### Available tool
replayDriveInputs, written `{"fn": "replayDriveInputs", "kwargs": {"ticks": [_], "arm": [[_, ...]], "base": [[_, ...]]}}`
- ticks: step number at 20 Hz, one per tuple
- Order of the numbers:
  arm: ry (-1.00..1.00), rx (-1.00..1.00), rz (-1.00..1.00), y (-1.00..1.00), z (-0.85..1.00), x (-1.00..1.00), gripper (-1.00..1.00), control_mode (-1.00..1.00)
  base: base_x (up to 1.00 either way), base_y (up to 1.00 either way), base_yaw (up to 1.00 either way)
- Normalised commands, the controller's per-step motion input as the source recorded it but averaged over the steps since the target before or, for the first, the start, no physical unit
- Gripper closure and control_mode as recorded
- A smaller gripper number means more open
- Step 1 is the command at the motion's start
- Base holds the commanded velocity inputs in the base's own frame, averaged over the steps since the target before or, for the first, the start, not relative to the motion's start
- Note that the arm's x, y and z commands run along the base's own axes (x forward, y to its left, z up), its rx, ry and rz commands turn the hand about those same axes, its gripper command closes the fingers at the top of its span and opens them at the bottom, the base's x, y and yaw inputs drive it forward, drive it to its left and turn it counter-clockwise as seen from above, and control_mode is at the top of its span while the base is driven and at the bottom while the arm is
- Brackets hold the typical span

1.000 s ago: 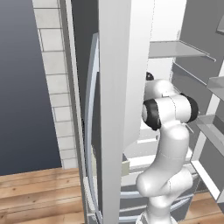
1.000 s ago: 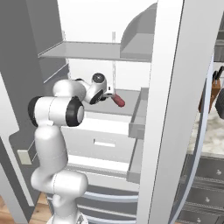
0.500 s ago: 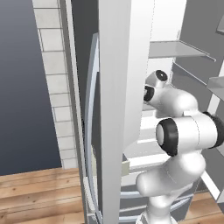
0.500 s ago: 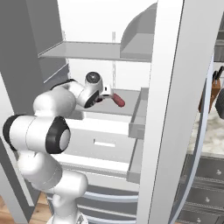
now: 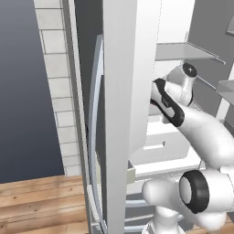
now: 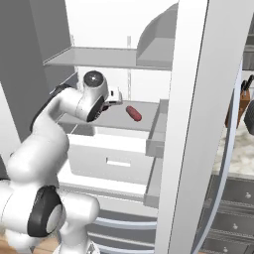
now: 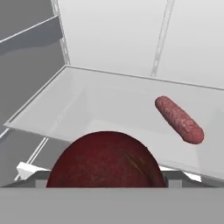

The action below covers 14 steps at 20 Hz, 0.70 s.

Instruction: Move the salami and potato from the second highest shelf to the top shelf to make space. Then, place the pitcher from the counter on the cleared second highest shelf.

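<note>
The arm (image 6: 54, 114) is bent at the elbow and reached into the fridge above the second highest shelf (image 7: 100, 109). The jaws are spread wide around a dark red potato (image 7: 105, 159). The salami (image 7: 179, 119) is seen lying on that shelf, apart.

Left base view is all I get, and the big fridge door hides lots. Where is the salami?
Observer: In the right base view the salami lies on the second highest shelf, next to the gripper but a little apart from it.
Operator: Is the gripper holding anything?
Observer: The hand view shows a round dark red thing right up close at the gripper, maybe the potato. I cannot tell whether it is held.
</note>
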Motion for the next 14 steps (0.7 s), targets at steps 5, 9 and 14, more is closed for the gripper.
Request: {"fn": "replayDriveInputs", "kwargs": {"ticks": [5,9,14], "arm": [[-0.23,0.0,0.02,-0.12,0.84,-1.0,1.0,-1.0],[-0.25,0.0,0.0,-0.13,0.96,-0.82,1.0,-1.0],[-0.16,0.0,0.0,-0.07,1.0,-0.47,1.0,-1.0]], "base": [[0.0,0.0,0.0],[0.0,0.0,0.0],[0.0,0.0,0.0]]}}
